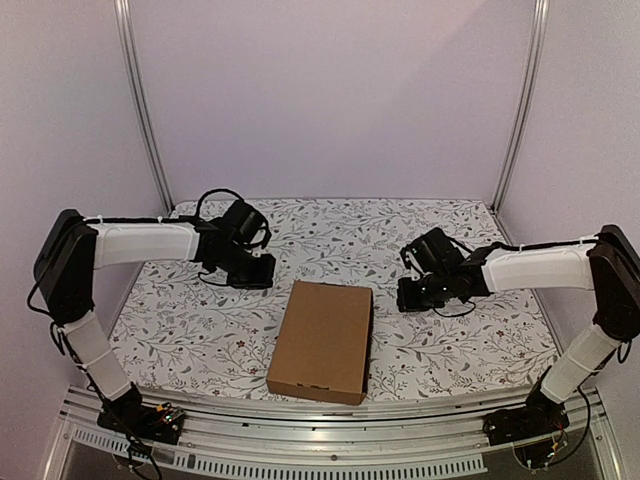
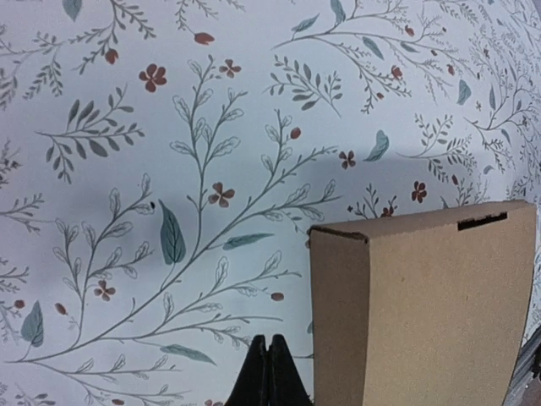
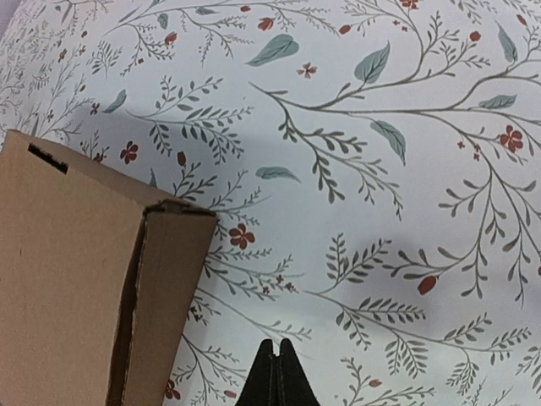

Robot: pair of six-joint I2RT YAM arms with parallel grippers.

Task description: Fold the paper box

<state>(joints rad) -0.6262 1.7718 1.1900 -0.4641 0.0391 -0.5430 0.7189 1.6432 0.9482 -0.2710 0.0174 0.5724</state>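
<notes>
The paper box is a closed flat brown cardboard mailer lying on the table's middle front, between the arms. My left gripper is shut and empty, above the cloth just left of the box's far left corner. My right gripper is shut and empty, just right of the box's far right corner. In the left wrist view the box fills the lower right, and the shut gripper is beside it. In the right wrist view the box is at the lower left, apart from the shut gripper.
The table wears a white cloth with a leaf and flower print. Metal posts and pale walls stand at the back and sides. A metal rail runs along the near edge.
</notes>
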